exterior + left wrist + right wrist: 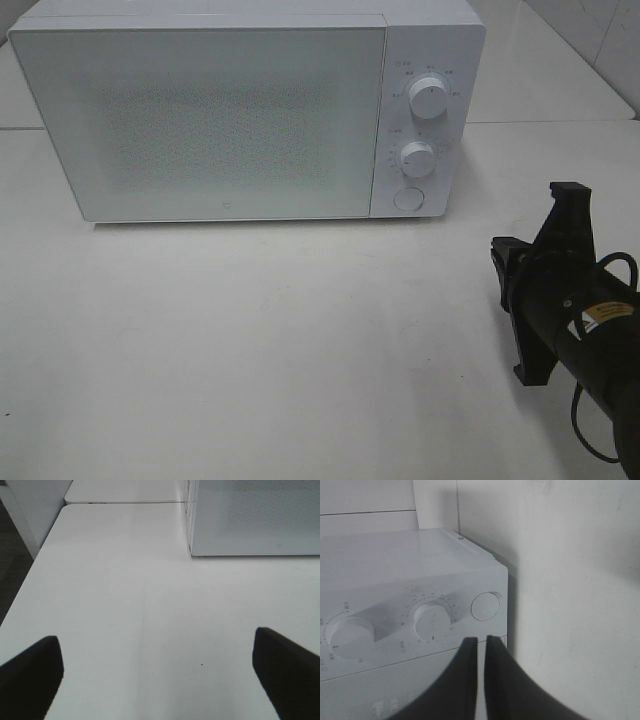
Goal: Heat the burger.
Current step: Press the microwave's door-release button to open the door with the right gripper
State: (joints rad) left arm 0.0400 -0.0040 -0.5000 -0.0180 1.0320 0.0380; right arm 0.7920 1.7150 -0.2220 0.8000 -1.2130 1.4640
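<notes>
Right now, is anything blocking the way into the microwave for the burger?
Yes, the microwave door is closed across the front. No burger shows in any view. The shut right end effector faces the control panel, with nothing between them.

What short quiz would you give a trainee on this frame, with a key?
1. True or false: the microwave door stands open.
2. Which gripper is shut? A) left B) right C) both
3. How many knobs sit above the round button?

Key
1. False: the door is closed.
2. B: the right gripper is shut and holds nothing; the left gripper is open.
3. Two.
</notes>
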